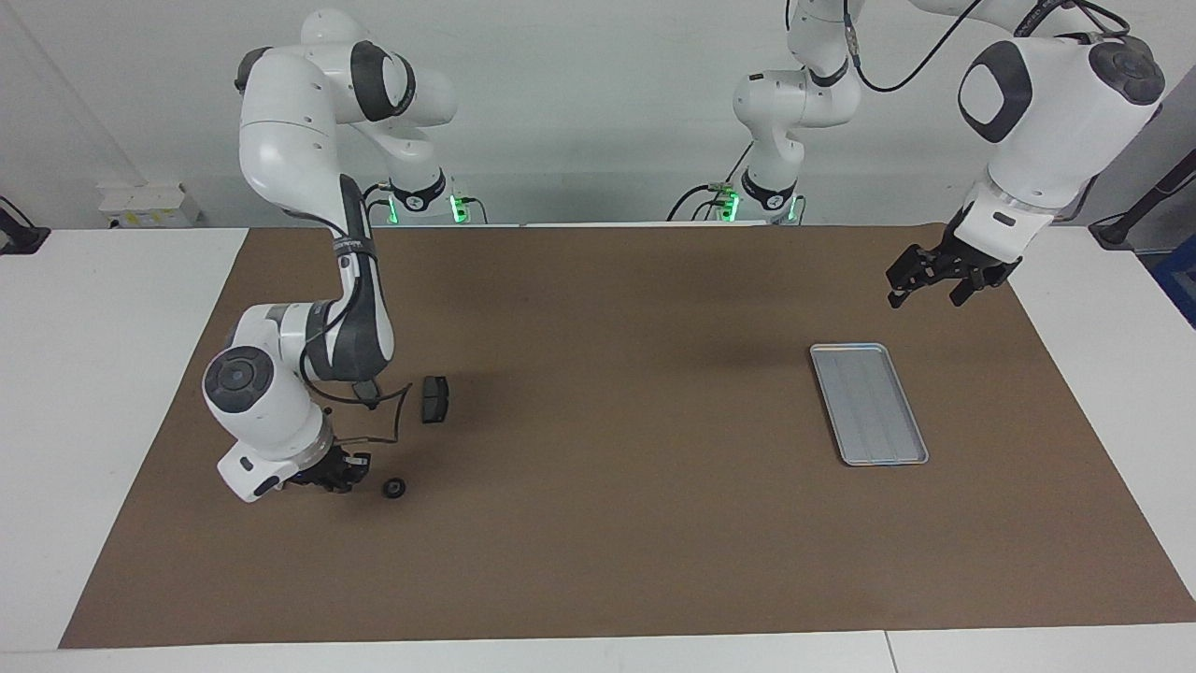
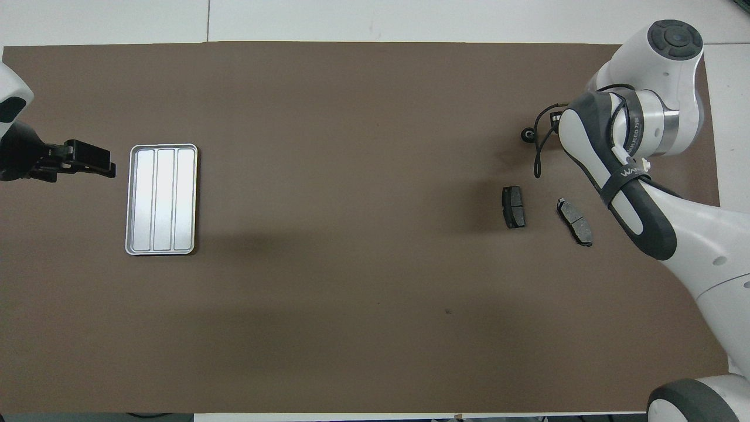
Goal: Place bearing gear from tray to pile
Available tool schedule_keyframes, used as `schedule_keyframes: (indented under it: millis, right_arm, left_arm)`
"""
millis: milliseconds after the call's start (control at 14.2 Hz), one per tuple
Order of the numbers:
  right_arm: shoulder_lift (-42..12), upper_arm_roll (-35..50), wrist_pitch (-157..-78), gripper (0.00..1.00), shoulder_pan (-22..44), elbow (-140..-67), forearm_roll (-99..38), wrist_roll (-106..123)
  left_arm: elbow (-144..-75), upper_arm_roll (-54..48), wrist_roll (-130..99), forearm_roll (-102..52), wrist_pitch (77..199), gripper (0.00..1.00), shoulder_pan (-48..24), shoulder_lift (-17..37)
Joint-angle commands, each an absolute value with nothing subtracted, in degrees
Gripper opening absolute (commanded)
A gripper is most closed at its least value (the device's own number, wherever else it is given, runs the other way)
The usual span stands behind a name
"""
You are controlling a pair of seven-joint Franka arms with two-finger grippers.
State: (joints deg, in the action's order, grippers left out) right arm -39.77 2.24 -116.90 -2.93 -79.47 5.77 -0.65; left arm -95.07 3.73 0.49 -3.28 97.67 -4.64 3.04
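Note:
The bearing gear (image 1: 394,488), a small black ring, lies on the brown mat at the right arm's end; it also shows in the overhead view (image 2: 529,135). My right gripper (image 1: 341,470) is low over the mat right beside the gear, apart from it. The pile lies nearer to the robots than the gear: one dark grey brake pad (image 1: 434,399) (image 2: 514,206) and a second brake pad (image 2: 575,221). The white half-ring bracket is hidden. The silver tray (image 1: 867,402) (image 2: 161,199) holds nothing. My left gripper (image 1: 930,292) (image 2: 88,161) is open and empty, in the air beside the tray.
The brown mat (image 1: 598,523) covers most of the white table. A thin black cable (image 1: 397,421) hangs from the right arm down to the mat between the gear and the brake pad. The right arm's elbow (image 2: 621,176) covers the mat beside the pads.

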Motion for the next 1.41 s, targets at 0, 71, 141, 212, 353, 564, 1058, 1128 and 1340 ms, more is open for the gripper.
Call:
schedule_keyframes:
  millis: [0,71,141,212,353,564,1058,1128,1340]
  right_arm:
    - [-40.2,3.1,-118.1,0.0,-3.9,-79.8,6.4,0.6]
    - [-40.5,3.1,-119.1,0.0,-4.0,-79.9,6.3,0.6]
    - [-40.6,3.1,-119.3,0.0,-4.1,-79.9,6.3,0.6]
    - [-40.6,3.1,-119.3,0.05,-4.0,-79.9,6.3,0.4]
    - [-40.5,3.0,-119.2,0.43,-4.0,-79.8,6.2,0.1]
    - [-39.9,3.1,-118.1,1.0,-3.4,-79.2,5.5,-0.3]
    - [-23.8,2.6,-99.9,1.0,0.5,-76.7,4.3,-0.1]
    - [-20.5,1.6,-97.6,1.0,0.9,-76.7,1.0,0.1]
    - [-12.9,-1.7,-92.6,1.0,4.3,-76.9,-2.0,0.1]
  left_arm:
    - [-98.7,3.2,1.0,-2.5,98.1,1.0,-3.8,0.5]
    - [-99.4,3.1,1.1,-2.5,98.3,1.0,-3.8,0.4]
    - [-99.4,3.2,1.1,-2.5,98.8,1.0,-3.8,0.4]
    - [-99.4,3.1,1.0,-2.5,98.9,1.0,-3.7,0.4]
    - [-99.4,3.0,1.1,-2.5,98.4,1.0,-3.6,0.3]
    - [-102.3,2.8,1.1,-2.5,98.8,1.0,-3.5,-1.2]
    - [-103.0,2.5,1.1,-2.5,99.3,1.0,-2.8,-1.8]
    - [-103.0,2.4,1.1,-2.5,99.4,1.0,-2.7,-1.8]
    - [-102.7,2.5,1.2,-2.5,99.5,1.0,-2.9,-1.6]
